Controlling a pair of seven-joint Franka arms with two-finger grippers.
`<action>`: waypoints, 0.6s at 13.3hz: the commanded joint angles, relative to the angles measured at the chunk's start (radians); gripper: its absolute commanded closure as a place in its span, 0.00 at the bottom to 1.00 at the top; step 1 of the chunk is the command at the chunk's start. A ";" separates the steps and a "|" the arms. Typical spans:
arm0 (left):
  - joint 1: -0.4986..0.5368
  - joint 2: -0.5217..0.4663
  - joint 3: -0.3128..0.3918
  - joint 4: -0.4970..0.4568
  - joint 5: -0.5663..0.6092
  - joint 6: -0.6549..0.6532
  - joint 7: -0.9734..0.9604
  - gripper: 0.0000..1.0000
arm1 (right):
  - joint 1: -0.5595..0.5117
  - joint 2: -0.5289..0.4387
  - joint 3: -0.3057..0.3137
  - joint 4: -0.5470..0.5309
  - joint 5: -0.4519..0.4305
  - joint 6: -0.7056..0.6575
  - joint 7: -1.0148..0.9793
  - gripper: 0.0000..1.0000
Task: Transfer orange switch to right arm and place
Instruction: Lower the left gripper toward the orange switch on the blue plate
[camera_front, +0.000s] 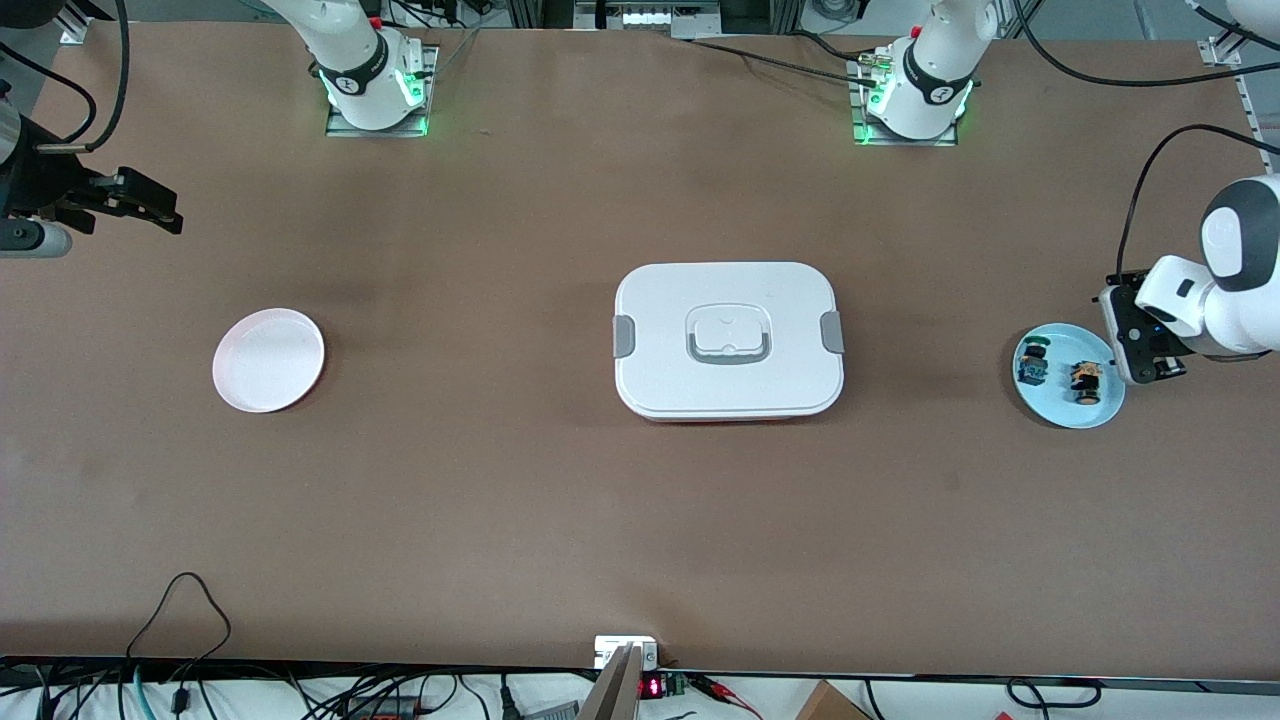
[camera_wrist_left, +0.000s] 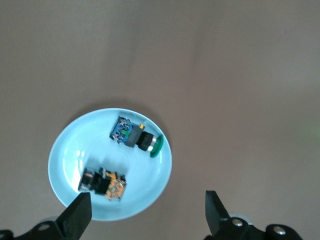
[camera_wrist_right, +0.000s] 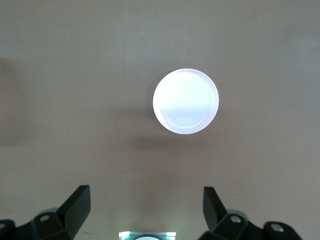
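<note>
A: Where does the orange switch (camera_front: 1085, 382) sit?

B: It lies on its side in the pale blue plate (camera_front: 1055, 415) at the left arm's end of the tabletop (camera_front: 560, 520). The green-capped switch (camera_front: 1033, 364) lies in the same plate, just beside it and apart from it, toward the lunch box.

A: And the left hand (camera_front: 1160, 370)?

B: It hangs in the air at the edge of the blue plate, over the tabletop just beside it. In the left wrist view the two black fingers (camera_wrist_left: 77, 217) stand wide apart with nothing between them; the orange switch (camera_wrist_left: 103, 184) shows near one fingertip, not touched.

A: What about the right hand (camera_front: 165, 215)?

B: It is up over the tabletop at the right arm's end, well apart from the pink plate (camera_front: 268, 360). Its fingers (camera_wrist_right: 75, 205) are spread too, holding nothing, and the right wrist view looks down on that plate (camera_wrist_right: 185, 101), which has nothing in it.

A: Anything between the two plates?

B: A white lunch box (camera_front: 728, 340) with grey side clips and its lid on, in the middle of the tabletop.
</note>
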 joint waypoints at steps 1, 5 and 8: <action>0.026 0.039 -0.008 0.004 0.021 0.064 0.123 0.00 | -0.004 -0.017 0.004 -0.002 0.005 -0.010 -0.014 0.00; 0.066 0.071 -0.008 -0.033 0.021 0.184 0.279 0.00 | -0.004 -0.017 0.004 -0.002 0.005 -0.010 -0.014 0.00; 0.103 0.117 -0.009 -0.041 0.021 0.256 0.327 0.00 | -0.003 -0.017 0.004 -0.002 0.005 -0.009 -0.014 0.00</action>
